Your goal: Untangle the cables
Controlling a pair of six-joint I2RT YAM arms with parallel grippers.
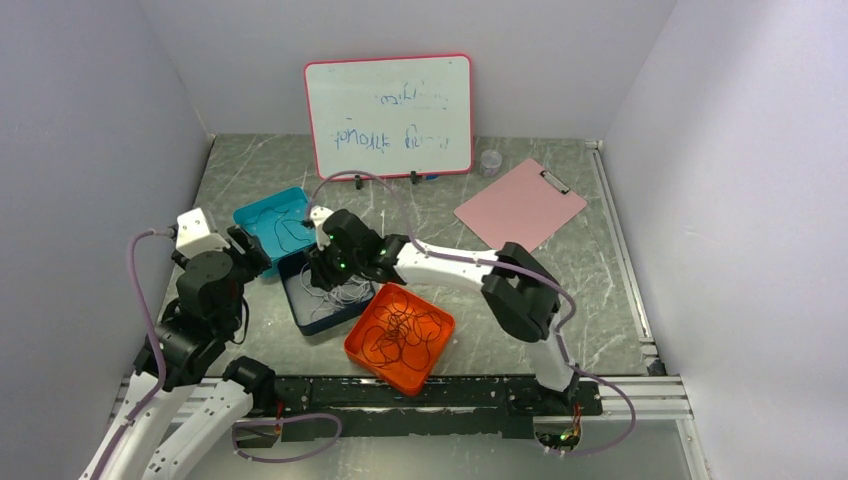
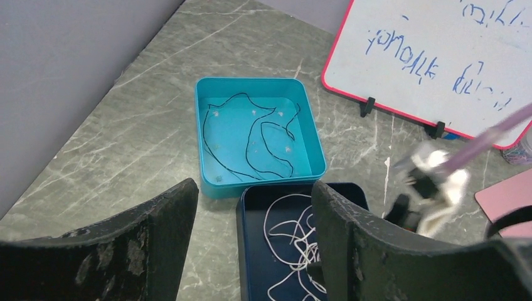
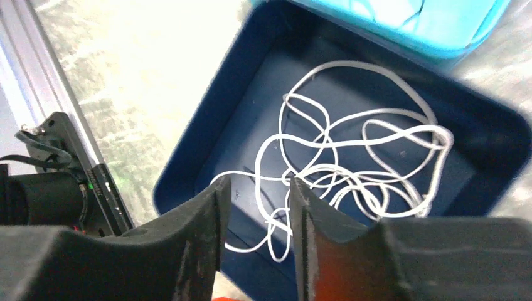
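White cables (image 3: 339, 179) tangled in navy tray (image 3: 216, 125), black cables (image 2: 263, 147) looped in teal tray (image 2: 263, 186)

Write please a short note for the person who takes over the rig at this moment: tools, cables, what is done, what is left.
Left tool: open, empty, beside the trays.
Right tool: jaws apart, clamping nothing, just above the white cable in the navy tray.
One black cable lies alone in the teal tray.
Done: these two cables are in separate trays.
Left: the black tangle in the orange tray, not yet pulled apart.
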